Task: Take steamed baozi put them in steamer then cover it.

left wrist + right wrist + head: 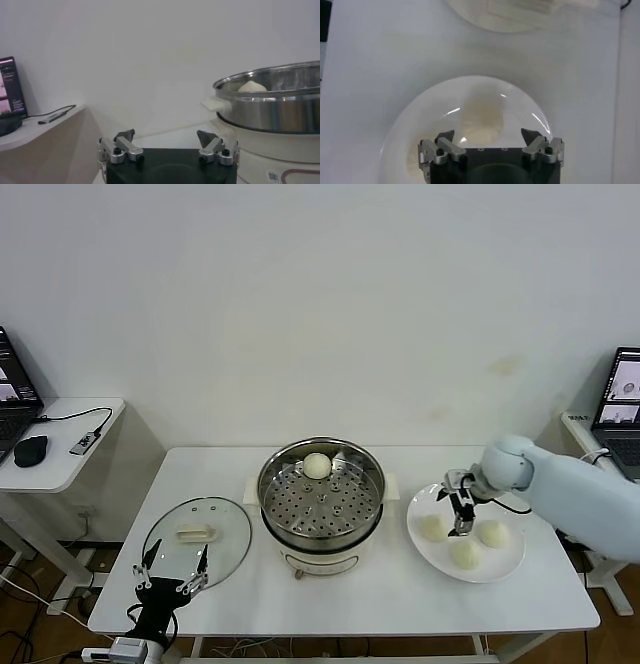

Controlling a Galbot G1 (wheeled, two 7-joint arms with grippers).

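Note:
The steamer (pixel 320 502) stands mid-table with one baozi (pixel 317 465) on its perforated tray; the left wrist view shows the steamer (pixel 270 107) and that bun (pixel 252 87) over the rim. Three more baozi (pixel 433 527) (pixel 465 552) (pixel 493 533) lie on a white plate (pixel 505 569) to the right. My right gripper (pixel 460 524) hangs open just above them, between two buns. In the right wrist view one baozi (pixel 480 117) lies ahead of the open right gripper (pixel 488 133), untouched. The cover (pixel 197 534) lies flat at the left. My left gripper (pixel 176 564) (pixel 165 133) waits open by the table's front left corner.
A side desk (pixel 60 454) with a mouse and a laptop stands left of the table. Another laptop (pixel 620 399) sits at the far right. The steamer's cream base (pixel 520 10) is just beyond the plate (pixel 420 115) in the right wrist view.

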